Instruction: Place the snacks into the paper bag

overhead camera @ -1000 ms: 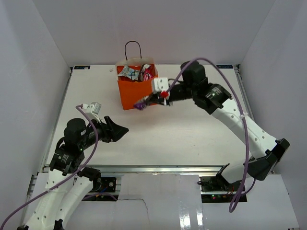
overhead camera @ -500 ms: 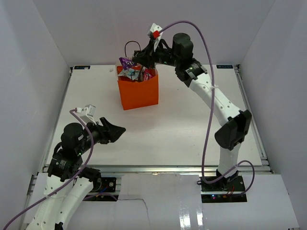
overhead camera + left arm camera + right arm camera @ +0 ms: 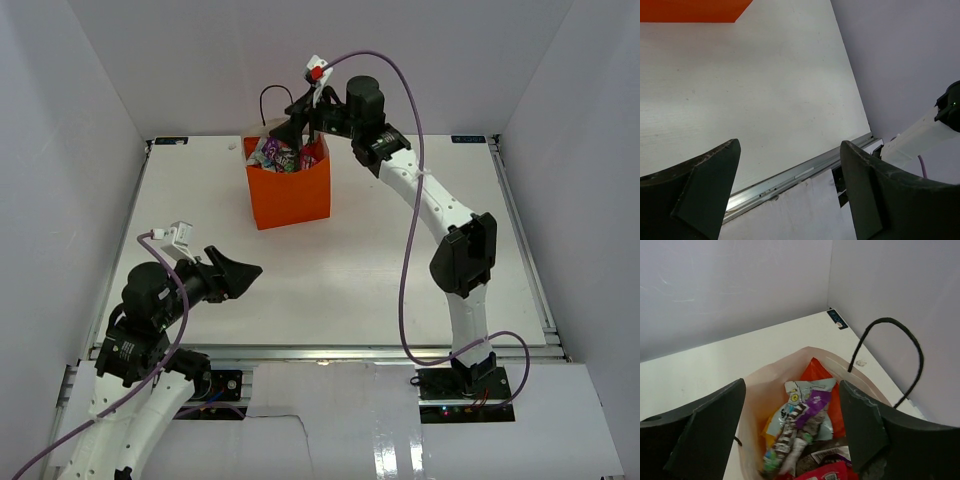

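The orange paper bag stands upright at the back of the table, with its black loop handle sticking up. Inside lie the snacks: a purple packet on top of a silver-grey one, an orange-red bag behind them and a red wrapper nearer the camera. My right gripper hovers open right above the bag's pale mouth, holding nothing. My left gripper is open and empty over bare table near the front left.
White walls close in the table on three sides. A metal rail runs along the table's front edge below my left gripper. The right arm's purple cable loops over the table's right half.
My right gripper carried the purple packet from in front of the bag across over its mouth, then opened; the packet now lies inside. The left gripper opened slightly wider.
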You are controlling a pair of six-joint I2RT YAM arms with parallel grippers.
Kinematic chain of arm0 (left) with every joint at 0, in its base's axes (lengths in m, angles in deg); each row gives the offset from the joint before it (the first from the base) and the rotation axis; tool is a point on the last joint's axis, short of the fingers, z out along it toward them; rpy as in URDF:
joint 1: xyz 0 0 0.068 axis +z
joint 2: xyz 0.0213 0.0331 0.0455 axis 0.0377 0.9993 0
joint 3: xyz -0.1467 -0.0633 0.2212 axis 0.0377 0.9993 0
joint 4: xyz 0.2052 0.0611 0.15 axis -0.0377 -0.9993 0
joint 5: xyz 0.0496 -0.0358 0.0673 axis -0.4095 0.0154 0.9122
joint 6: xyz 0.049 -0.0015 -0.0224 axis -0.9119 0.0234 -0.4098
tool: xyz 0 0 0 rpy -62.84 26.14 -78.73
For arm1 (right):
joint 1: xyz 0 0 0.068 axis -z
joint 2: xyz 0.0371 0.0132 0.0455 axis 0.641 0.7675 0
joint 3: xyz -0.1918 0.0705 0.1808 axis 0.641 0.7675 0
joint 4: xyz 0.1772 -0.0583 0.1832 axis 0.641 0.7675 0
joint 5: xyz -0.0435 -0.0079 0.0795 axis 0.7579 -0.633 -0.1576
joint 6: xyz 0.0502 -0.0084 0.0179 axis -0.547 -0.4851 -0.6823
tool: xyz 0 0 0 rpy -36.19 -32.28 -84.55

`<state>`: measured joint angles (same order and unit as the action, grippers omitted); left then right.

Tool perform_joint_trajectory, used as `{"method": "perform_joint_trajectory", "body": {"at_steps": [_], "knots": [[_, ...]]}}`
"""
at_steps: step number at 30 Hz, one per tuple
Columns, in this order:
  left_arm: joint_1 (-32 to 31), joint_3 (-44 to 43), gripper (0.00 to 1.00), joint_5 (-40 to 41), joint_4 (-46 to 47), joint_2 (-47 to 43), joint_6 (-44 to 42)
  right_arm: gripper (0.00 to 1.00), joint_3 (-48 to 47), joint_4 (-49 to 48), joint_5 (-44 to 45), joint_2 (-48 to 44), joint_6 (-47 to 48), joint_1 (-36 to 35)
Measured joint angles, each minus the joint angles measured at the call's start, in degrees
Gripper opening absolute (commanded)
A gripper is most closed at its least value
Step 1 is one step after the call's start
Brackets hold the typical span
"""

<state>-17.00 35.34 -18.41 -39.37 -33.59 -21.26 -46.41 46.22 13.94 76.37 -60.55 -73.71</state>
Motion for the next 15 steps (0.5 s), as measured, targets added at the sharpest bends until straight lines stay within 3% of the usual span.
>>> {"method": "perform_joint_trajectory", "body": {"at_steps": [2,3,7,15], "knots": [[-0.04,0.00,0.98,0.48,-0.02,0.02,-0.04,0.95,0.15,0.17,-0.15,-0.33,0.00,0.68],[-0.07,-0.02,0.98,0.74,-0.02,0.13,0.00,0.90,0.33,0.44,-0.15,-0.66,-0.13,1.36],[-0.07,-0.37,0.98,1.40,0.04,1.38,-0.46,0.90,4.96,3.65,-1.29,-5.95,-0.20,6.78],[-0.09,-0.42,0.98,6.40,0.59,1.42,-0.63,0.90,33.33,20.87,-1.97,-34.29,6.64,21.38]]}}
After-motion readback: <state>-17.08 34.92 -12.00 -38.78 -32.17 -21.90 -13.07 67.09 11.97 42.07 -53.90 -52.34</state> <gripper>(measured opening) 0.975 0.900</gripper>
